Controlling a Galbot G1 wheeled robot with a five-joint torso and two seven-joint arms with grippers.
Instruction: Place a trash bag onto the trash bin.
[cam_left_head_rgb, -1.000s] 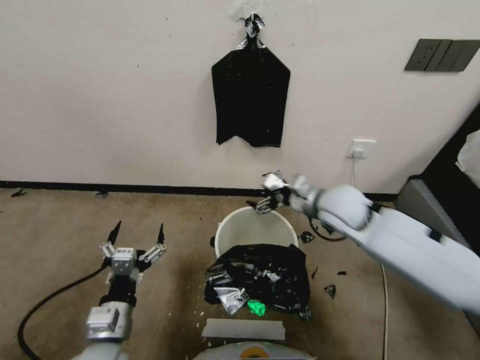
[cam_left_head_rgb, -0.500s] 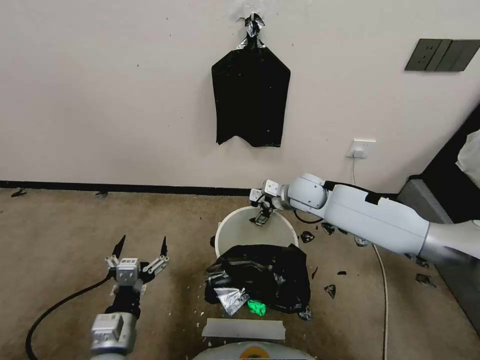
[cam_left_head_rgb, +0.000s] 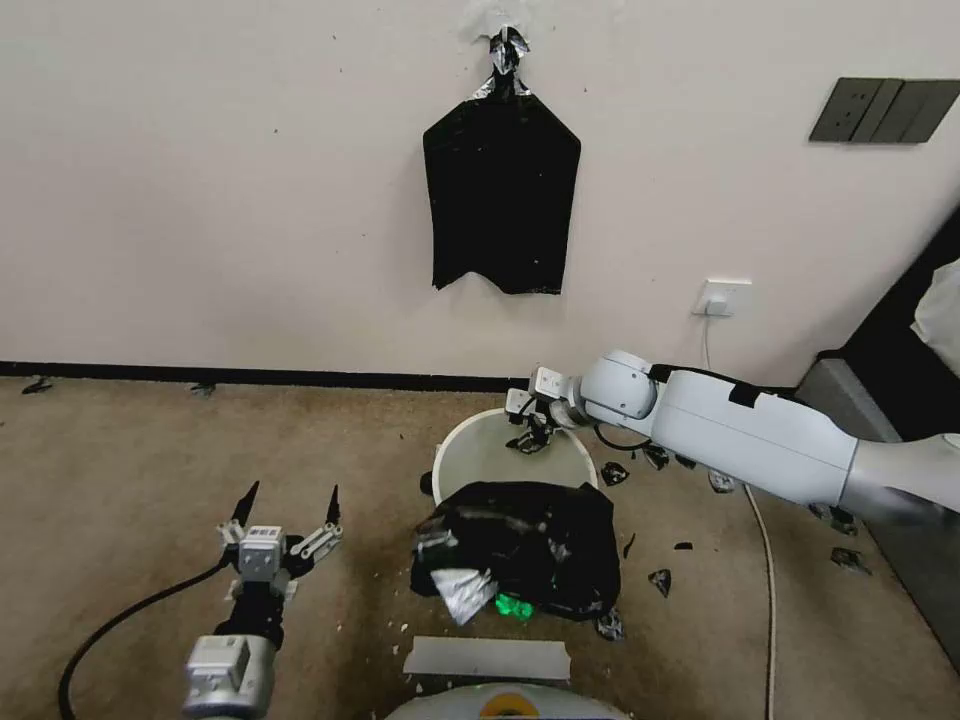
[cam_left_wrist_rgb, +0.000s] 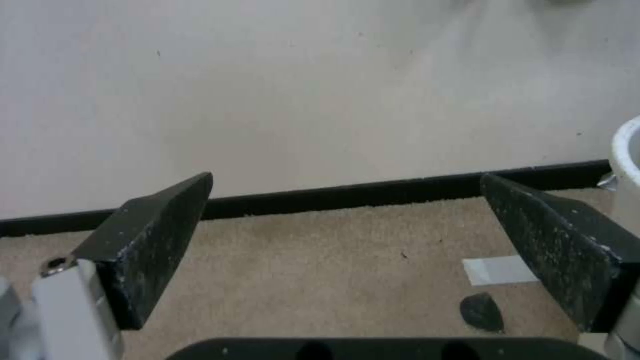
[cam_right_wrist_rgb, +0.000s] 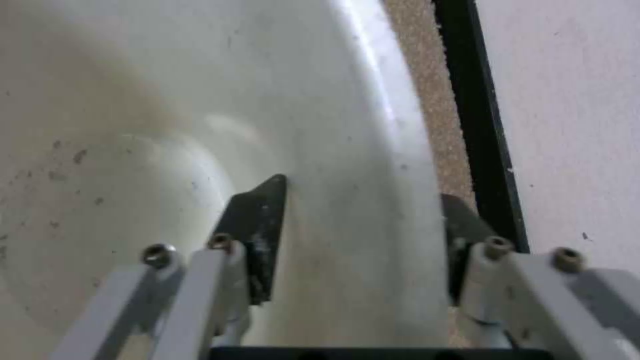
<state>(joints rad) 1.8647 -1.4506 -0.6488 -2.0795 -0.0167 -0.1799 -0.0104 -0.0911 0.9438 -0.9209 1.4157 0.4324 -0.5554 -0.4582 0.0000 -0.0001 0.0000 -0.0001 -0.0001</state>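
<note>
In the head view, the trash bin (cam_left_head_rgb: 500, 455) stands on the carpet (cam_left_head_rgb: 130, 460) near the wall (cam_left_head_rgb: 250, 200). The trash bag (cam_left_head_rgb: 525, 550) is crumpled over the near side of the bin, covering the near rim and hanging down the front; the far part of the rim is bare. The right gripper (cam_left_head_rgb: 527, 432) is at the far rim of the bin, and its arm reaches in from the right. The left gripper (cam_left_head_rgb: 289, 498) is low over the carpet, well apart from the bin on the left, with its two fingers spread wide and nothing between them. A flat black bag (cam_left_head_rgb: 502, 200) hangs on the wall above. Small black scraps (cam_left_head_rgb: 660, 580) lie on the carpet to the right of the bin.

In the left wrist view, the left gripper (cam_left_wrist_rgb: 347, 225) is released, and between its fingers the wall, the black baseboard (cam_left_wrist_rgb: 347, 192) and carpet with a strip of tape and a dark scrap are seen. The white rim of the bin (cam_left_wrist_rgb: 625, 150) is at one edge.

In the right wrist view, the right gripper (cam_right_wrist_rgb: 363, 200) straddles the bin wall (cam_right_wrist_rgb: 353, 150): one finger (cam_right_wrist_rgb: 257, 225) is inside the bin, the other outside. I cannot tell if the fingers press the wall.
</note>
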